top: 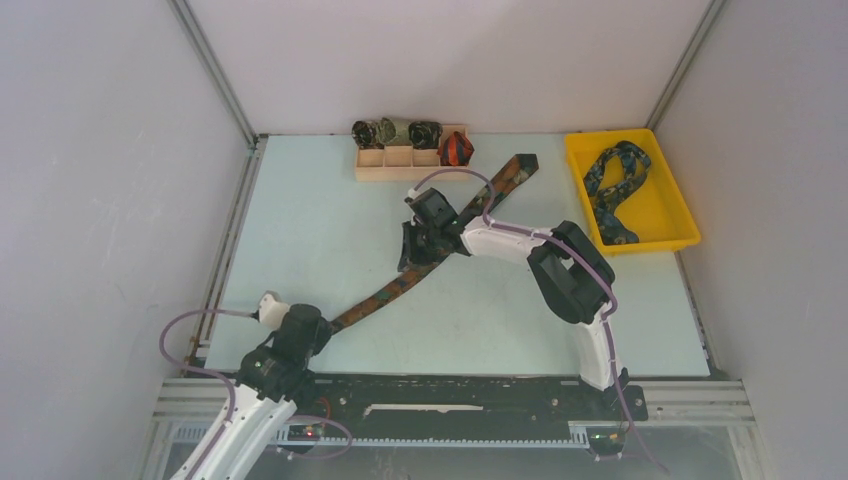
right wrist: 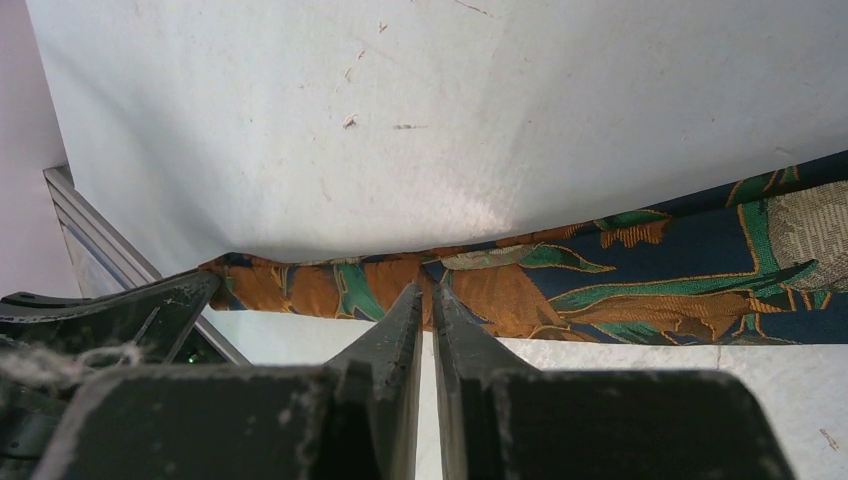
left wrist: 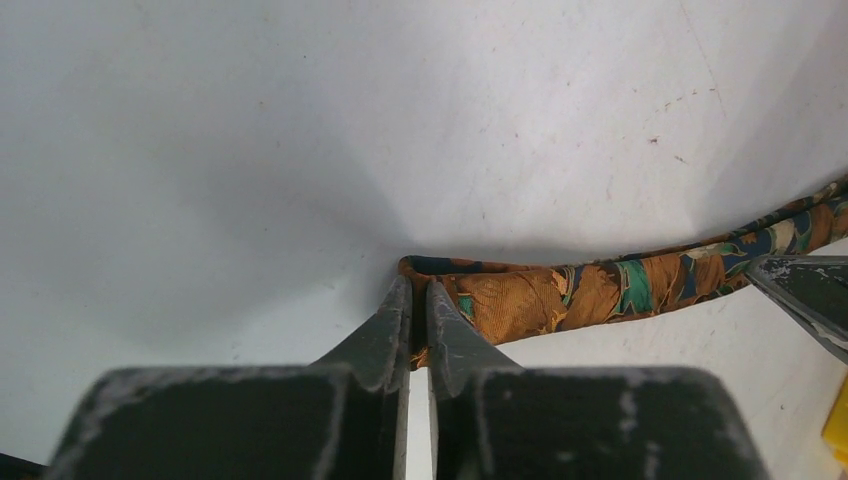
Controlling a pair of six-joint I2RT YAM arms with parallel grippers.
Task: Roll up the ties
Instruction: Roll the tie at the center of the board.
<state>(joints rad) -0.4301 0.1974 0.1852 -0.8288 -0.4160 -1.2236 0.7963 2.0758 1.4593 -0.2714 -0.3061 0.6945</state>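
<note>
At near left, my left gripper [left wrist: 420,305] has its jaws pressed together on the narrow tip of the long brown-orange-green patterned fabric tie [top: 383,292]. The tie lies diagonally across the table toward far right. The right gripper [right wrist: 425,300] pinches it mid-length. My worry is that the thin tip bite could slip once rolling starts, leaving a loose coil.

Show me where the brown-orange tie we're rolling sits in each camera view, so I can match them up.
Top external: the brown-orange tie runs diagonally across mid-table, from the left gripper up towards the wooden box.
Left wrist: its narrow end lies from centre to right edge, at the fingertips.
Right wrist: a band across the middle, behind the fingertips.
Shared landmark: the pale table under it.
</note>
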